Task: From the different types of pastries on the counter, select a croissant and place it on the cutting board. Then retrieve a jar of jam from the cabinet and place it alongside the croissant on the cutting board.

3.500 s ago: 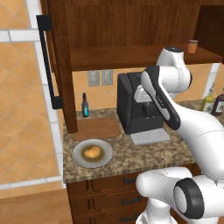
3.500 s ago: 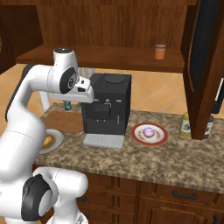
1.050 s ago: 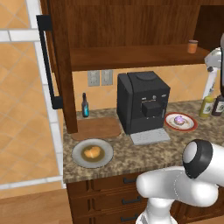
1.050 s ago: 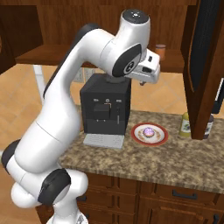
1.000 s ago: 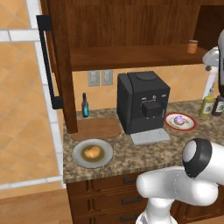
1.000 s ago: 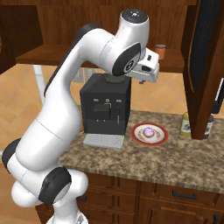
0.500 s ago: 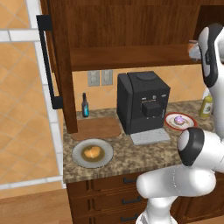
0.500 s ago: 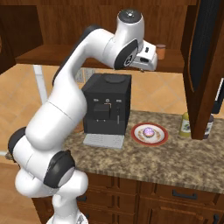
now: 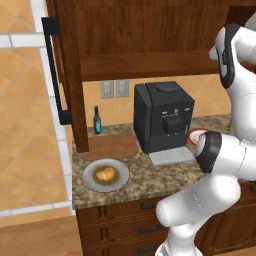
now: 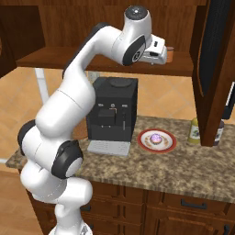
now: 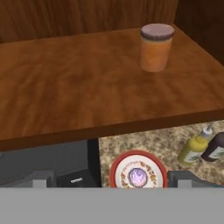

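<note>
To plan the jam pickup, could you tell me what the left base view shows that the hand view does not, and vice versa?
Left base view: the croissant on its grey plate and the cutting board. Hand view: the jar of jam, the frosted pastry, two bottles. Both: the coffee machine, cabinet shelf and counter.

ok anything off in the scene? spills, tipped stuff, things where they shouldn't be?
No spills or tipped items. One oddity: the croissant sits on the round plate, cutting board bare, while the arm is up at the jar of jam, upright on its shelf.
</note>
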